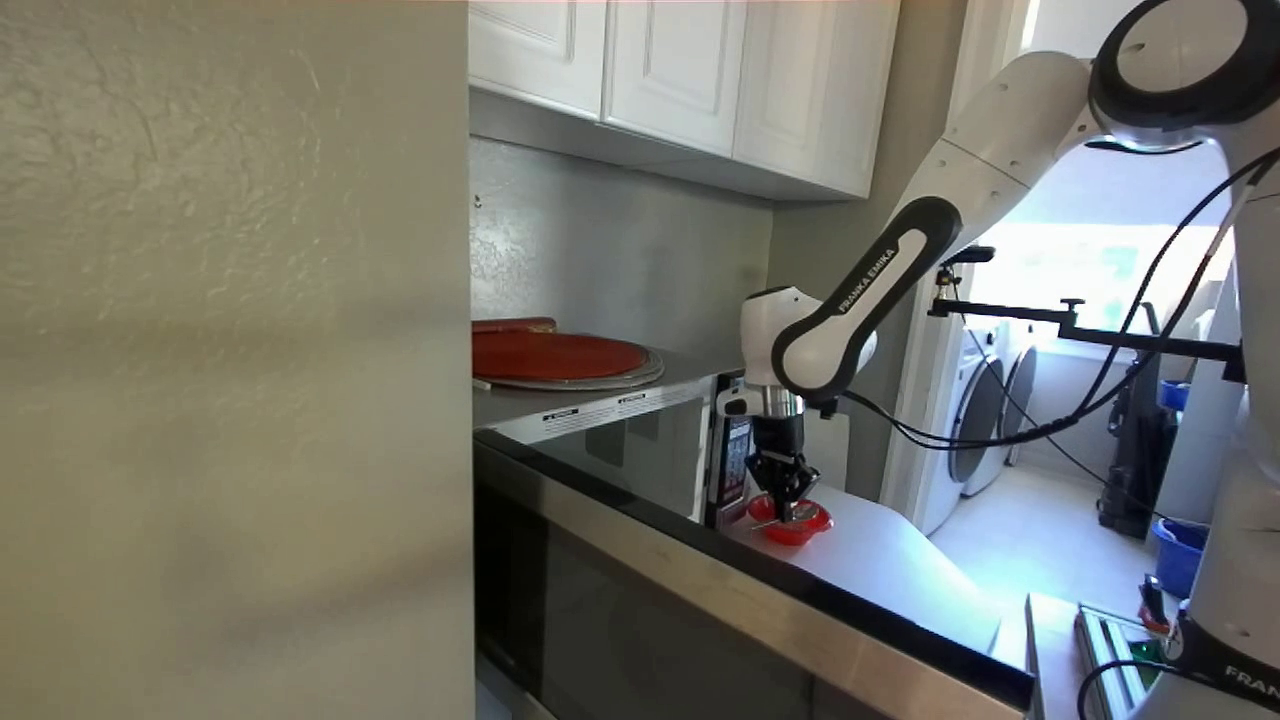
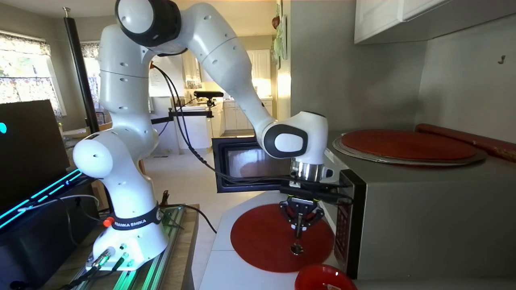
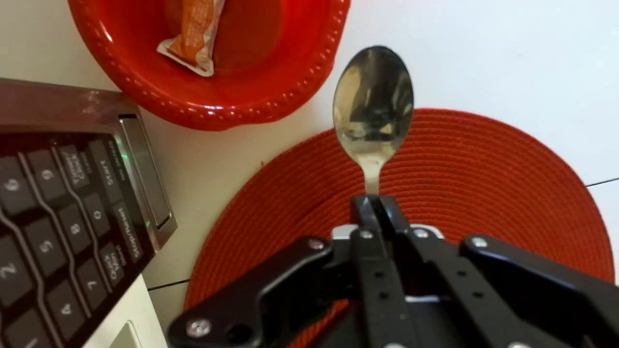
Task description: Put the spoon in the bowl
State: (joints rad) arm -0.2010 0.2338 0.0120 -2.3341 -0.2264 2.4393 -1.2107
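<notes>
My gripper (image 3: 372, 199) is shut on the handle of a metal spoon (image 3: 373, 96). The spoon's head sticks out past the fingertips; most of the handle is hidden. The small red bowl (image 3: 251, 92) is at the upper left of the wrist view, cut by the edge, with an orange wrapped packet (image 3: 196, 34) inside. The spoon head appears beside the bowl there, apart from it. In an exterior view the gripper (image 2: 298, 233) holds the spoon (image 2: 296, 249) head down above the mat, with the bowl (image 2: 312, 278) cut by the lower edge. In an exterior view the spoon (image 1: 805, 511) overlaps the bowl (image 1: 790, 537).
A flat round red woven mat (image 2: 258, 241) lies on the white table under the gripper. A microwave (image 2: 435, 229) stands close beside the gripper and bowl, its door (image 2: 248, 165) open. Its keypad (image 3: 58, 217) shows at left in the wrist view. Another red disc (image 2: 411, 145) lies on top.
</notes>
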